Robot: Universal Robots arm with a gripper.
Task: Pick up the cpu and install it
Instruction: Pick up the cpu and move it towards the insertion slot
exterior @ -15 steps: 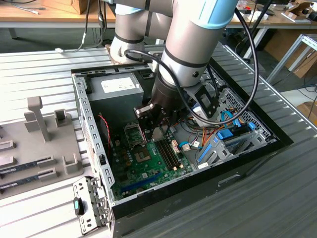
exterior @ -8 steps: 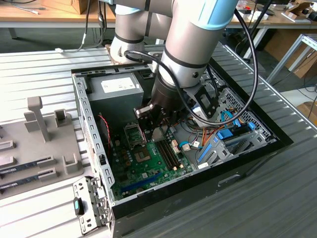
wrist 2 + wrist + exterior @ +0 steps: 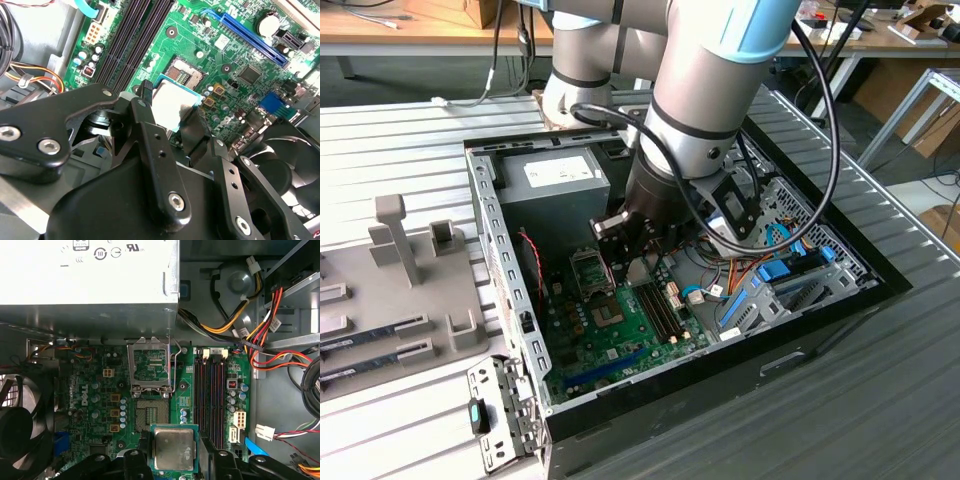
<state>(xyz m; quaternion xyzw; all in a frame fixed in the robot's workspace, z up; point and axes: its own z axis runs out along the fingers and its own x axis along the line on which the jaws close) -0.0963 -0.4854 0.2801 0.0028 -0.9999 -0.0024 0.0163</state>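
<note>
One arm reaches down into an open computer case (image 3: 520, 300) that lies on its side on the slatted grey counter (image 3: 880, 400), near the middle of it, and its black pincer (image 3: 174, 452) is closed on the cpu (image 3: 173, 448), a finger pressed against each of two opposite edges. In the first wrist view the chip's silver-grey lid faces the camera with a thin green rim around it, held flat and level above the green motherboard (image 3: 100, 390). It hangs just short of the open socket (image 3: 152, 415), whose bare grid of contacts shows beside the chip's edge; the metal retention frame (image 3: 150, 365) is swung up and stands at the far side of the socket, toward the grey power supply (image 3: 90, 270). In the second wrist view the cpu (image 3: 170, 107) appears from the other side, its pale surface pinched between the two dark fingers (image 3: 192, 130), with the socket (image 3: 181, 76) just beyond it and not yet covered. Four dark memory slots (image 3: 212, 395) run alongside the socket. A black fan (image 3: 20, 420) sits at the board's opposite side, and bundled red, yellow and orange wires (image 3: 260, 335) trail along the case wall. In the exterior view a grey moulded tray (image 3: 390, 300) rests on the counter toward the exterior view's left edge, right beside the case.
</note>
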